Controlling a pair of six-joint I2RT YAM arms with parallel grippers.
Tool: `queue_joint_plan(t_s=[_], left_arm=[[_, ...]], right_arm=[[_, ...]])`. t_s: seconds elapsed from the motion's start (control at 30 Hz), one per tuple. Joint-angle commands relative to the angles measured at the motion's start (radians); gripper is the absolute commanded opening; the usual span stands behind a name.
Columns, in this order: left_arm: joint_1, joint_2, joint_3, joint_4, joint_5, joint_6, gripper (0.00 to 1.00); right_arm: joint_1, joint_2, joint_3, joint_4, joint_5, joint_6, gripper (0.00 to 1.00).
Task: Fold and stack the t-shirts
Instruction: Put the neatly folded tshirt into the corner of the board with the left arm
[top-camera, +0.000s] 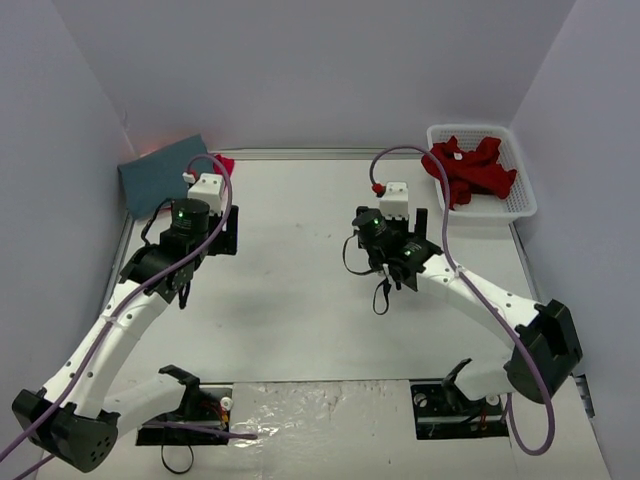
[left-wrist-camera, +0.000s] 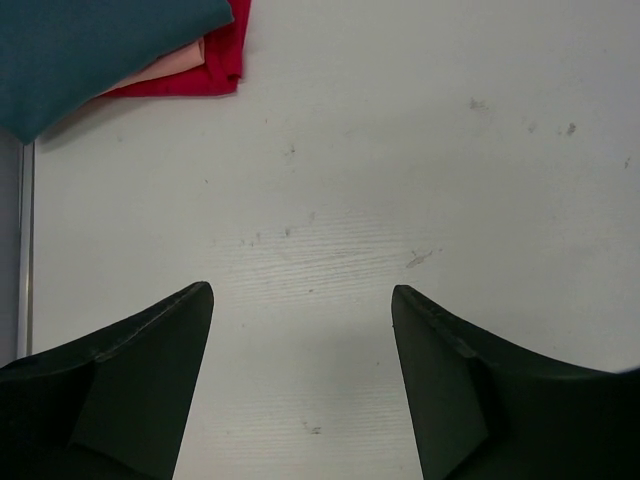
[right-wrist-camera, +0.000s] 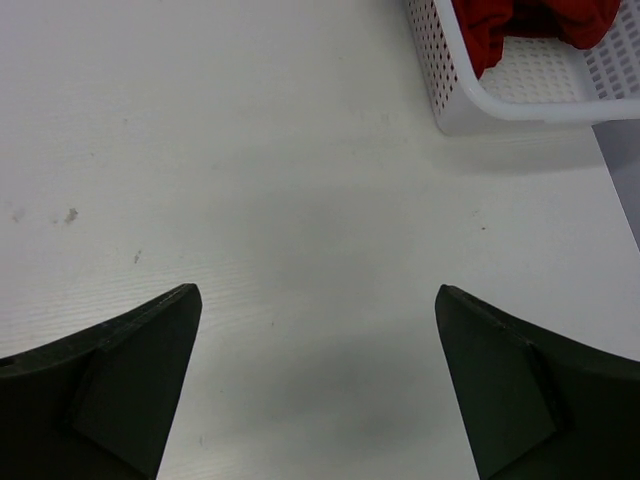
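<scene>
Both the left pincer (left-wrist-camera: 302, 296) and right pincer (right-wrist-camera: 318, 292) gape empty while the slate-blue shirt (top-camera: 160, 172) lies slantwise at far-left

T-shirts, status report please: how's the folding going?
Left gripper, right gripper open, empty. Folded stack of three far left. Red shirt crumpled in basket. Nothing in the way.

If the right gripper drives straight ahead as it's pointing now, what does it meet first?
Likely bare table: the right gripper, open, looks down at it. The basket sits right of that line, though depth is hard to judge.
</scene>
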Motion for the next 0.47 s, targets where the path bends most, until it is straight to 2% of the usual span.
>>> queue_joint_plan(t_s=[0.0, 0.3, 0.43], left_arm=[[0.006, -0.018, -0.003, -0.008, -0.014, 0.024, 0.71], [0.015, 0.026, -0.005, 0.015, 0.055, 0.011, 0.71], [0.053, 0.029, -0.005, 0.018, 0.133, -0.007, 0.71]], right_arm=[[-0.011, -0.091, -0.052, 0.054, 0.041, 0.018, 1.00], [-0.024, -0.180, -0.129, 0.080, 0.076, 0.076, 1.00], [-0.025, -0.232, -0.178, 0.150, 0.032, 0.039, 1.00]])
